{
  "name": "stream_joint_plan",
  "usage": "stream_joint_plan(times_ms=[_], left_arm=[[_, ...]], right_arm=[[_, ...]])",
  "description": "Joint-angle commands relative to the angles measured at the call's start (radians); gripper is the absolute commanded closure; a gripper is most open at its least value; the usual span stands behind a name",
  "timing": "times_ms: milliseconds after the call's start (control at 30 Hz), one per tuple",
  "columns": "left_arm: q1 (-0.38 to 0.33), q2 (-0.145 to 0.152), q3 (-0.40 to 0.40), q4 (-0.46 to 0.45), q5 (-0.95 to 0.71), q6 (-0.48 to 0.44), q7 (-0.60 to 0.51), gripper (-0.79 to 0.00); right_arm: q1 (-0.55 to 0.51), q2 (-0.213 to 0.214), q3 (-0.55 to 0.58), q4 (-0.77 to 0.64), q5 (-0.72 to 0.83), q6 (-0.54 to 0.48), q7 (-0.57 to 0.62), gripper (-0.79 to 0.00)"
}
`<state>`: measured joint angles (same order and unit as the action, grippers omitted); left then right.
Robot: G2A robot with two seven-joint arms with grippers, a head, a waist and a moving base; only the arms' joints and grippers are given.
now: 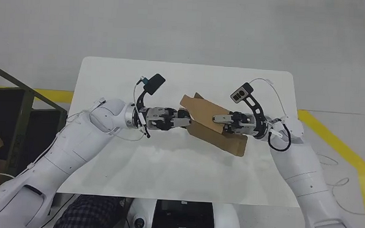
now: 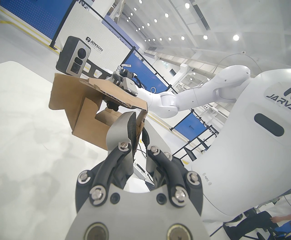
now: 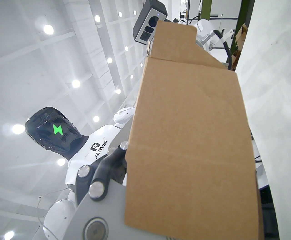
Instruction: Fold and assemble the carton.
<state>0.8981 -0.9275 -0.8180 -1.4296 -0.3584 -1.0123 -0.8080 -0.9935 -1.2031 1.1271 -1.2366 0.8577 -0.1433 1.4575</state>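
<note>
A brown cardboard carton [image 1: 212, 124], partly folded, is held above the middle of the white table [image 1: 106, 166] between both arms. My left gripper [image 1: 185, 121] is at its left end. In the left wrist view the left gripper [image 2: 137, 121] is shut on a thin side flap of the carton [image 2: 88, 113]. My right gripper [image 1: 223, 120] is at the carton's right part. From the left wrist view, the right gripper [image 2: 113, 93] clamps the carton's upper panel from above and below. In the right wrist view a carton panel [image 3: 193, 141] hides the fingertips.
A dark green cart [image 1: 11, 116] holding cardboard scraps stands off the table's left side. Yellow floor tape [image 1: 337, 142] runs past the right side. There is bare tabletop in front of and behind the carton.
</note>
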Motion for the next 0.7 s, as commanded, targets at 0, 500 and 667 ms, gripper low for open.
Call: stream_joint_plan(times_ms=[0,500,667], left_arm=[[0.001,0.0,-0.001,-0.001,0.004,0.0,0.0,-0.031],[0.006,0.003,0.004,-0.017,0.015,0.0,0.0,-0.16],[0.007,0.004,0.0,-0.013,0.02,0.0,0.0,-0.16]], right_arm=[[-0.001,0.0,0.0,-0.001,0.004,0.001,0.001,0.0],[-0.005,-0.002,0.005,-0.003,0.029,0.021,-0.011,0.0],[-0.005,-0.003,0.004,-0.003,0.031,0.022,-0.011,0.0]])
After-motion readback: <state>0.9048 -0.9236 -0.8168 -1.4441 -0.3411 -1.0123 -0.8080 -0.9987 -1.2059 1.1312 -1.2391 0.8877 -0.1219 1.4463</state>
